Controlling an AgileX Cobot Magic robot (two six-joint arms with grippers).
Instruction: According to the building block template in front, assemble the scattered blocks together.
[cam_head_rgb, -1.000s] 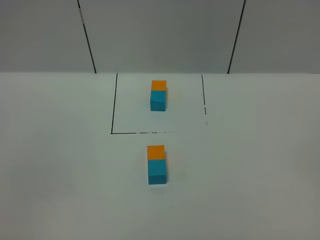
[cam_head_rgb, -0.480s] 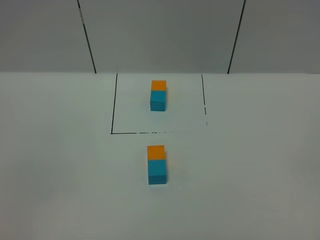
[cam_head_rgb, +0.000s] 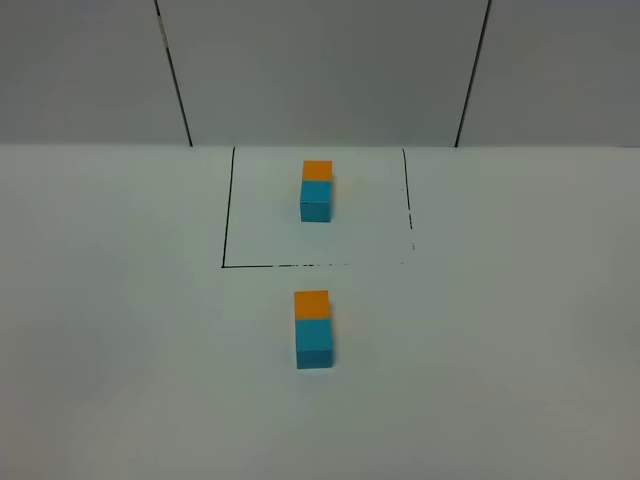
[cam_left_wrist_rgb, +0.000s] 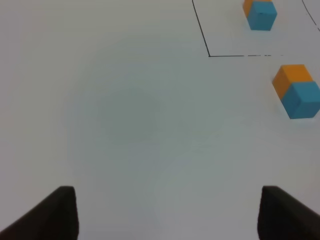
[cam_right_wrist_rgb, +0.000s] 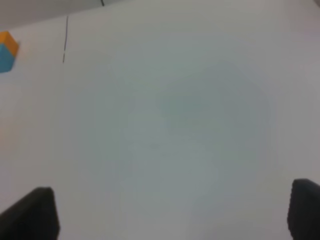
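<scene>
The left tool (cam_left_wrist_rgb: 165, 212) hangs over bare white surface (cam_head_rgb: 120, 330), well to the left of the black outline (cam_head_rgb: 228, 205), its two dark fingertips (cam_left_wrist_rgb: 62, 210) set wide apart with nothing between them. It seems parked there, clear of the work.

Inside the outline stands the template (cam_head_rgb: 316, 190), an orange cube joined to a cyan one, orange on the far side. It sits toward the outline's far edge, roughly midway between its side lines, probably so the pattern can be read from the front.

Just outside the outline's near line, straight in front of the template, lie the blocks (cam_head_rgb: 313, 329). The orange block (cam_head_rgb: 312, 304) touches the cyan block (cam_head_rgb: 314, 345), orange on the far side, in the same order and line as the template. Judged from that match, the assembly looks finished, or very nearly so. Both pairs also appear in the left wrist view, the blocks nearer that camera.

To the right of the outline, the right tool (cam_right_wrist_rgb: 175, 212) hovers above empty surface, fingertips spread and holding nothing. Its view catches only one orange-and-cyan pair (cam_right_wrist_rgb: 7, 51) at the edge, beside a stretch of black line; which pair it is cannot be told.
</scene>
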